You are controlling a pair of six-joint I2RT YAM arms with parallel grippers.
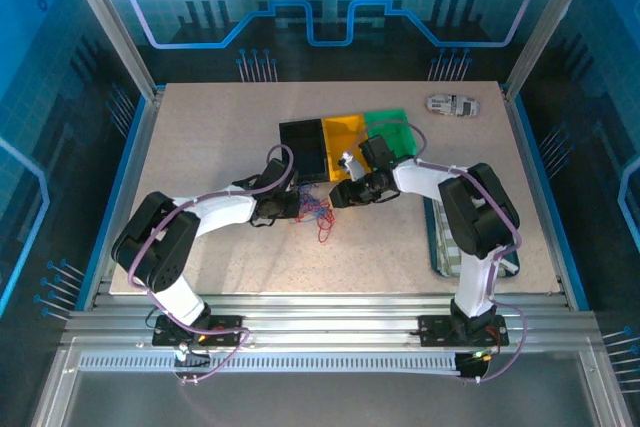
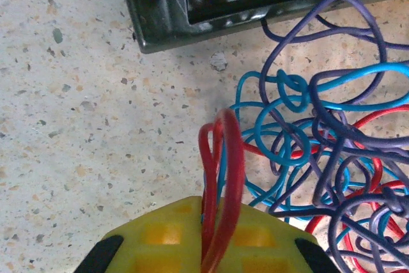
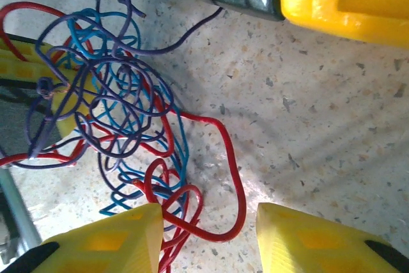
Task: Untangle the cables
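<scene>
The cables point(image 1: 315, 212) are a tangle of thin red, blue and purple strands on the speckled table, just in front of the bins. My left gripper point(image 1: 290, 205) is at the tangle's left side. In the left wrist view its yellow jaws point(image 2: 214, 212) are shut on a red loop point(image 2: 223, 158) with a blue strand beside it. My right gripper point(image 1: 345, 194) hovers at the tangle's right side. Seen from the right wrist, that gripper point(image 3: 209, 228) stands open, and a red loop point(image 3: 236, 183) lies on the table between its fingers point(image 3: 121, 238).
A black bin point(image 1: 302, 149), a yellow bin point(image 1: 345, 134) and a green bin point(image 1: 392, 129) stand in a row just behind the tangle. A small grey object point(image 1: 452, 104) lies at the back right. A flat tray point(image 1: 440, 247) sits under the right arm.
</scene>
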